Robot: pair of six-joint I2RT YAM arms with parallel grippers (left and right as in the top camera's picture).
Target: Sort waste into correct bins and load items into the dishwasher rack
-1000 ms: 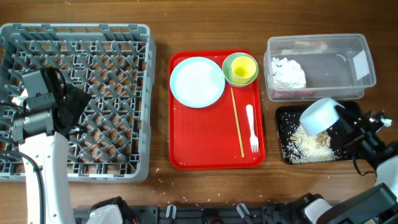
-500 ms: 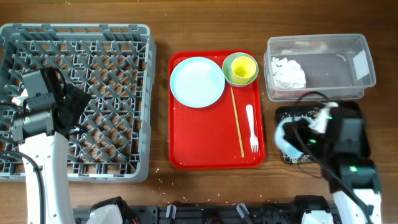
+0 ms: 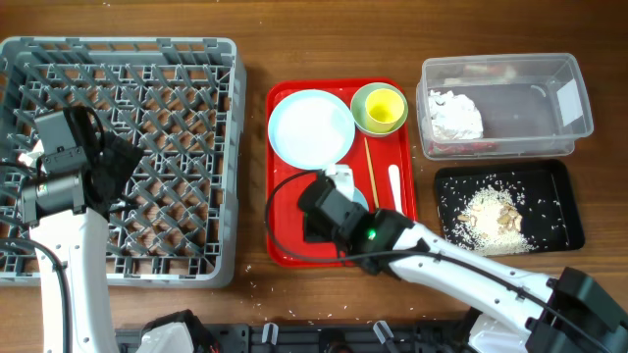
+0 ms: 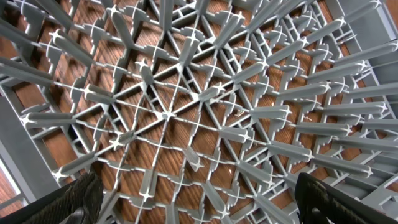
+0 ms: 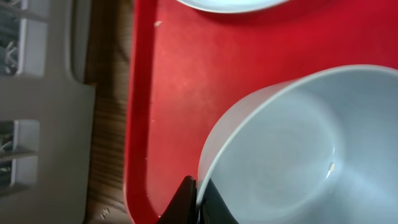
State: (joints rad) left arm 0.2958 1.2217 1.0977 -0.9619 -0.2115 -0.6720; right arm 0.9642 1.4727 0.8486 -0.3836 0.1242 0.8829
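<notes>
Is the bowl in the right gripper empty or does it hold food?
Almost empty: in the right wrist view the bowl has a bare pale interior except one tiny speck.

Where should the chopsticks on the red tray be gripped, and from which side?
Pinch the chopsticks on their exposed far half, from straight above, jaws closing across their width. They lie flat on the red tray, front to back, the fork alongside; their near end is hidden.

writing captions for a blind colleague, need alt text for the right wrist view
The right tool pinches the rim of a pale blue round bowl over a red serving tray. The edge of a pale blue round plate shows at top, a grey plastic rack at left.
</notes>
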